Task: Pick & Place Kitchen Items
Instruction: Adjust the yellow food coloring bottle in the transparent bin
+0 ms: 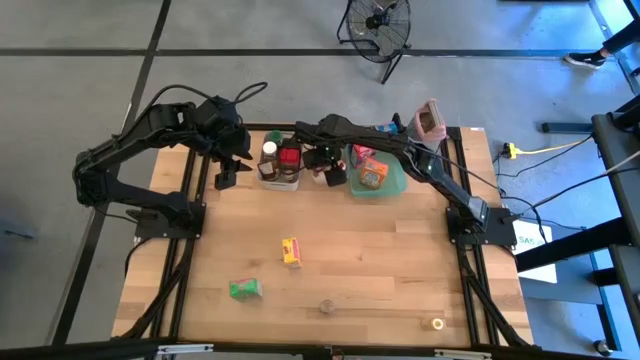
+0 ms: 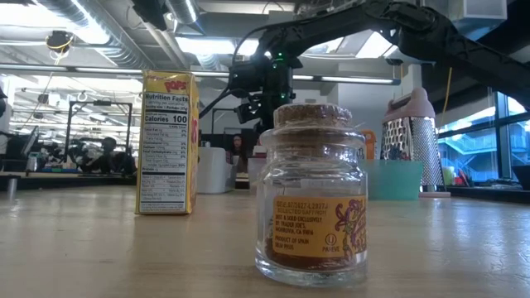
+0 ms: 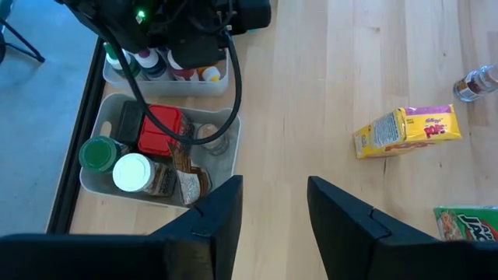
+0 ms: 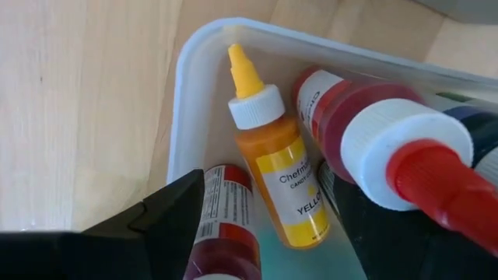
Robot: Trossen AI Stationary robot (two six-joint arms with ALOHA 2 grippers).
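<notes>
The right gripper [image 1: 334,172], jaws apart and grasping nothing, hovers over a clear tub [image 4: 180,93] of colour bottles, the yellow bottle [image 4: 274,167] lying inside. The left gripper [image 1: 226,176], jaws parted and empty, hangs beside another tub [image 3: 101,183].

My table [image 1: 380,260] is pale matt wood; the jar [image 2: 311,199] is glossy glass, cork-stoppered; the yellow bottle [image 4: 282,167] is shiny plastic.
</notes>
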